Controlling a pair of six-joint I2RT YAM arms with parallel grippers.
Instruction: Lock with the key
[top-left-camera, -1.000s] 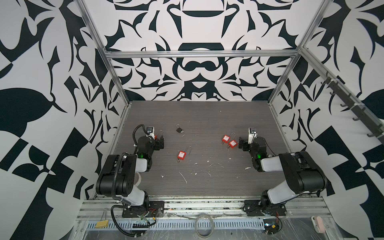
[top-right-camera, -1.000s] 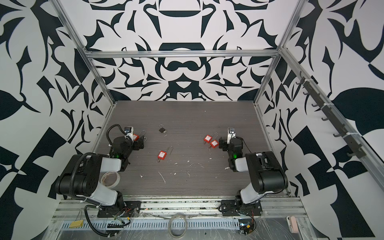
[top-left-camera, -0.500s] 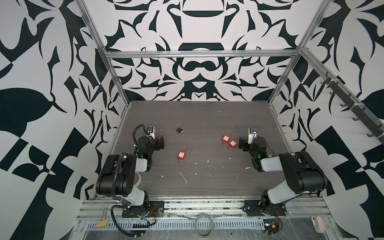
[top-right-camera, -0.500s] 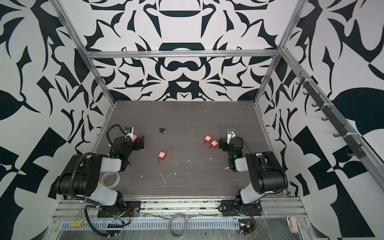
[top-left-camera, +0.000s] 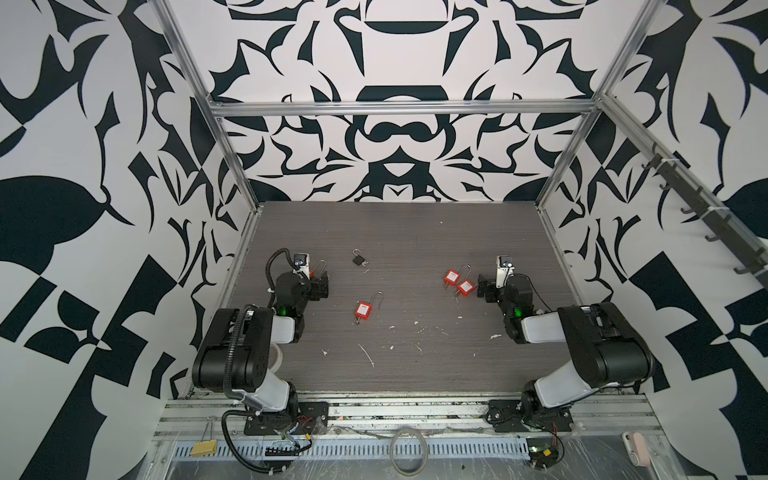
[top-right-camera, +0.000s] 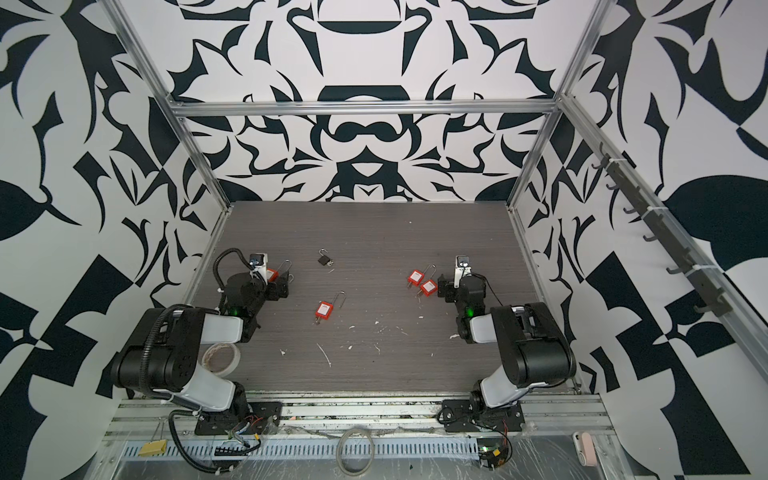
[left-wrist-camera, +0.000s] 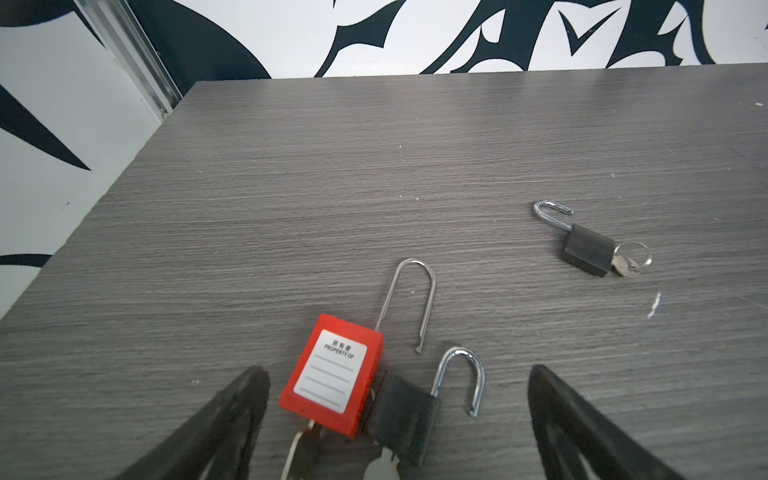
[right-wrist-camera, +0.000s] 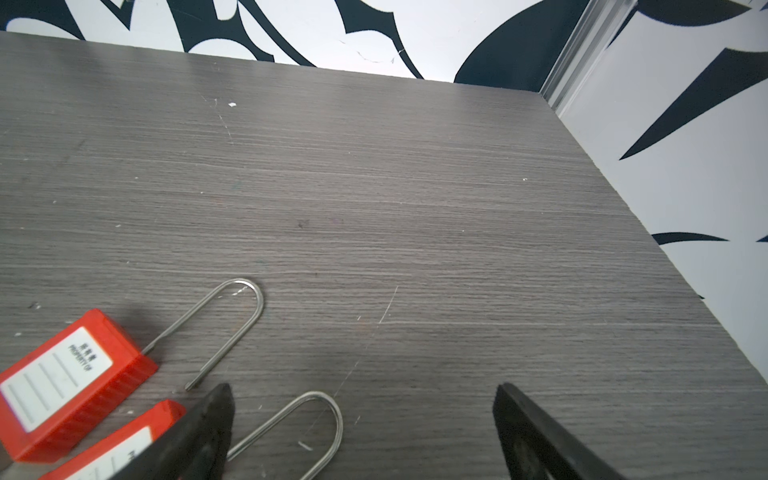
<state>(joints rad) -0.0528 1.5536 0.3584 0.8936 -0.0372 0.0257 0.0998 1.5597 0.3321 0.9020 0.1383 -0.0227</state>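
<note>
Still unmoved, the left gripper (top-left-camera: 322, 286) and right gripper (top-left-camera: 483, 291) flank the central red padlock (top-left-camera: 363, 310), both spread wide and empty, so locking has not begun.

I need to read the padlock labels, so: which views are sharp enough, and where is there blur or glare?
Left wrist view: the label on the red padlock reads sharply, the left claw's fingers are blurred, the chrome shackle glints. Right wrist view: the unobstructed red padlock label is legible but softer. In both top views: even light, labels too small to read.
</note>
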